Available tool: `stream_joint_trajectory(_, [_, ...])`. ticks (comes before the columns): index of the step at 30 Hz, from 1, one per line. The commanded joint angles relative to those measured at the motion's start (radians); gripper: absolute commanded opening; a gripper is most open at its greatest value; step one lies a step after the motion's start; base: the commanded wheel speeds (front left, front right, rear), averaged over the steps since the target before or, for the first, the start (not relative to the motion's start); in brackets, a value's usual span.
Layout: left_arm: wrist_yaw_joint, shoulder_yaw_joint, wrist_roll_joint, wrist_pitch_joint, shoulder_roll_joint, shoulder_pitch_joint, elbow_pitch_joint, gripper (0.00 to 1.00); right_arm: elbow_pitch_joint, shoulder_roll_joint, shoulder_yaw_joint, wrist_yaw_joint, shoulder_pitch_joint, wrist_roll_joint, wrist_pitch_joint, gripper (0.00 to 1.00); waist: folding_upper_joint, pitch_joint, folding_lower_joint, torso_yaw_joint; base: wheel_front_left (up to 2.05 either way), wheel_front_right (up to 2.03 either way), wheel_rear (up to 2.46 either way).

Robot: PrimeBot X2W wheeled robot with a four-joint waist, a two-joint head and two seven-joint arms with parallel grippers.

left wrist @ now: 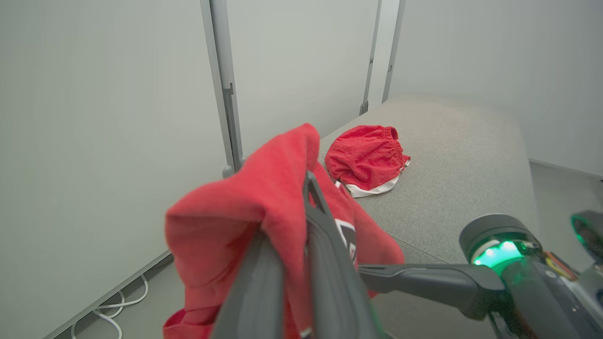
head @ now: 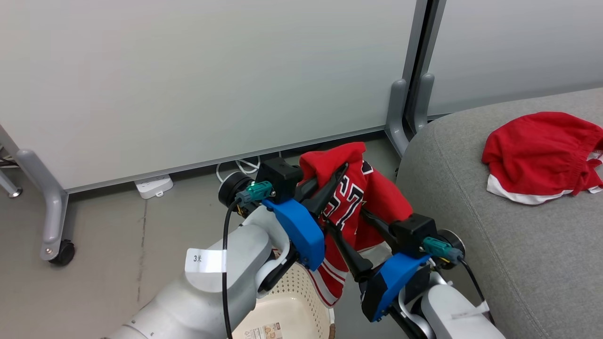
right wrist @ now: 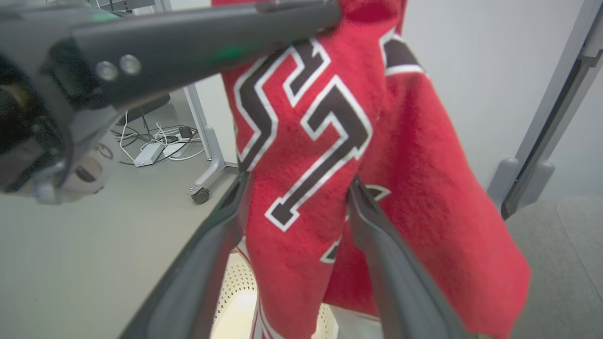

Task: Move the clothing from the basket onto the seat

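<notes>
A red garment with white stripes and a black-and-white emblem (head: 362,188) (right wrist: 320,141) hangs above the cream basket (head: 292,301) (right wrist: 235,301). My left gripper (head: 341,169) (left wrist: 287,202) is shut on its top fold. My right gripper (head: 346,219) (right wrist: 297,186) stands open lower down, one finger on each side of the hanging cloth. A second red garment with a white hem band (head: 537,150) (left wrist: 367,155) lies crumpled on the grey seat (head: 518,226) (left wrist: 461,155) to the right. My arms hide most of the basket.
White partition panels on grey wheeled legs (head: 63,252) stand behind the basket. A white power strip (head: 153,186) and cables lie on the floor at their base. A panel post (head: 400,113) stands close to the seat's left edge.
</notes>
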State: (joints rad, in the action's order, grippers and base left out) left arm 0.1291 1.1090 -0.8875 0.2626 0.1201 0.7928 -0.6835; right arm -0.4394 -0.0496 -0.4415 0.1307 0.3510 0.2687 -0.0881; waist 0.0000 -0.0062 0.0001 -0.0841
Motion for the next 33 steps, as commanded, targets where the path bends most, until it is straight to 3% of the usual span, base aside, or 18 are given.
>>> stream_joint_trajectory(1, [0.002, 0.001, -0.001, 0.003, -0.001, 0.017, 0.0, 0.0, -0.013, -0.002, -0.01, 0.0, 0.016, 0.008, -0.001, 1.0, 0.0, 0.001, -0.0001, 0.002, 0.0, 0.0, 0.0])
stream_joint_trajectory(24, [0.002, 0.033, -0.024, 0.003, -0.007, 0.034, 0.004, 0.0, -0.363, -0.002, -0.22, 0.0, 0.306, 0.207, -0.105, 1.0, 0.0, 0.007, -0.0001, 0.017, 0.0, 0.0, 0.0])
stream_joint_trajectory(25, [0.002, 0.033, -0.025, 0.003, -0.007, 0.034, 0.004, 0.0, -0.375, -0.002, -0.223, 0.0, 0.312, 0.213, -0.108, 0.49, 0.0, 0.007, -0.0001, 0.017, 0.0, 0.0, 0.0])
stream_joint_trajectory(26, [0.002, 0.034, -0.026, 0.003, -0.007, 0.034, 0.004, 0.0, -0.387, -0.002, -0.228, 0.0, 0.316, 0.22, -0.11, 0.33, 0.0, 0.006, -0.0001, 0.017, 0.0, 0.0, 0.0])
stream_joint_trajectory(27, [0.002, 0.035, -0.026, 0.003, -0.006, 0.035, 0.004, 0.0, -0.398, -0.001, -0.233, 0.0, 0.322, 0.226, -0.112, 0.0, 0.0, 0.006, -0.0001, 0.018, 0.0, 0.0, 0.0])
stream_joint_trajectory(33, [0.002, 0.033, -0.028, 0.003, -0.001, 0.037, 0.0, 0.0, -0.44, -0.002, -0.26, 0.0, 0.339, 0.254, -0.13, 0.0, 0.0, 0.004, -0.0001, 0.013, 0.0, 0.0, 0.0])
